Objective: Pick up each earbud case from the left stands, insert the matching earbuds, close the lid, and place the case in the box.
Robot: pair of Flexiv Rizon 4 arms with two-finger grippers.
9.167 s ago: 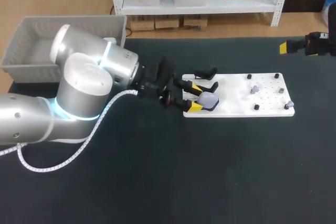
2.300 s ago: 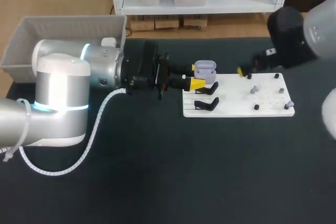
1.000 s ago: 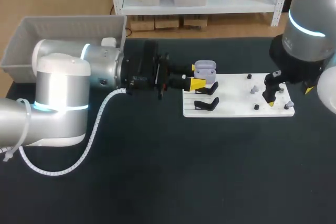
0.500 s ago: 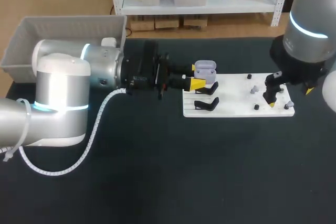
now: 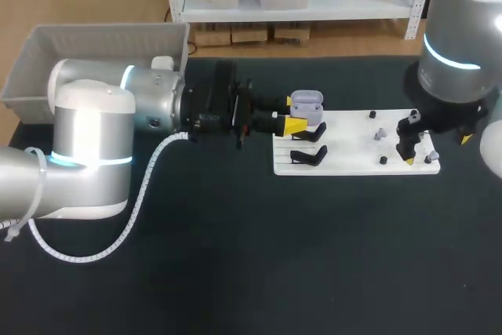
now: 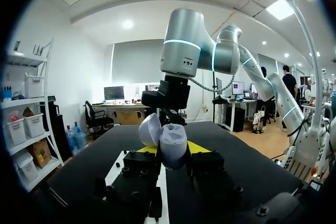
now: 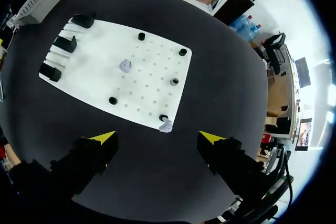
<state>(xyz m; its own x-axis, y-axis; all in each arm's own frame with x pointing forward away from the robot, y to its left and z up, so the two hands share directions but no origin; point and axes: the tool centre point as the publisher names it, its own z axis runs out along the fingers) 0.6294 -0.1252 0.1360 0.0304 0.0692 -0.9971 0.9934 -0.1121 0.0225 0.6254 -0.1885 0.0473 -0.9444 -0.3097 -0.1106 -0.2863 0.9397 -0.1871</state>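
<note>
Lavender case [image 6: 172,145]: lid open, clamped between left gripper's [image 5: 293,112] fingers, near black stands [image 5: 308,154].
Right gripper [image 7: 157,137]: jaws spread wide, holding nothing, above white board [image 7: 149,74].
Earbuds: two [image 7: 125,65] [image 7: 166,125] on the board, apart.
Grey box [image 5: 47,60]: table's far left.

Black table [image 5: 259,256], white board [image 5: 353,143] lying flat on it, grey box [image 5: 110,37] at the table's corner, well apart from the board's stand end.

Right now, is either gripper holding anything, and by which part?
The left gripper holds the open earbud case by its base; the right gripper is open and empty.
</note>
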